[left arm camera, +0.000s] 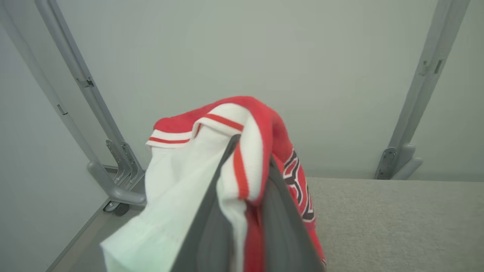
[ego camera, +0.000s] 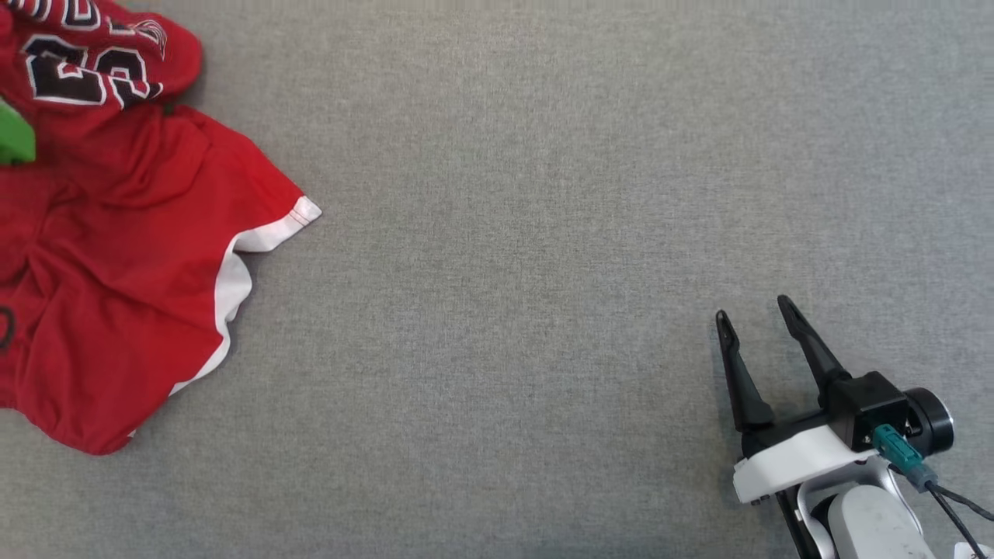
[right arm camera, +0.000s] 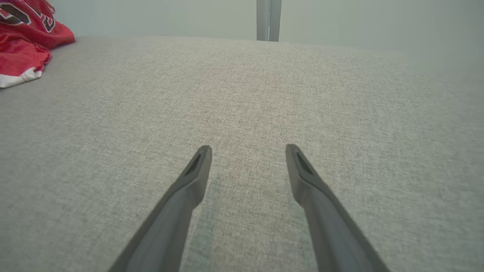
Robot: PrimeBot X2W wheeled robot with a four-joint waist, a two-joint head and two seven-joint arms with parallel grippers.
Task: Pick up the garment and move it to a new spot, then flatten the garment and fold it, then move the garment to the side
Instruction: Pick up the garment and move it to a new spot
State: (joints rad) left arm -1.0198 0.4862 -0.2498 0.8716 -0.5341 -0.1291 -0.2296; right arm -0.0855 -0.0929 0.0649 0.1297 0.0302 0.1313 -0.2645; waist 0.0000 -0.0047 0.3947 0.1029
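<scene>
Garment (ego camera: 116,256) on grey table (ego camera: 543,233), left claw (left arm camera: 253,149) clamping it, right claw (ego camera: 753,307) spread, posts (left arm camera: 423,83) behind

Light: bright, soft and even right across the grey worktop (ego camera: 543,233).
Shadows: faint, with a thin dark rim under the garment (ego camera: 116,256) edge and a pale smudge beneath the fingers (right arm camera: 189,189) of the right gripper (right arm camera: 248,148).
Focus: head view crisp; left wrist view soft, near garment folds blurred.
Edges: right wrist view bows the worktop's far rim.

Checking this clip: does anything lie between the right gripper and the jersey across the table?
Nothing visible does. The grey fabric tabletop runs bare from the open right gripper to the red jersey at the left. The left gripper is shut on the jersey's white trim.
</scene>
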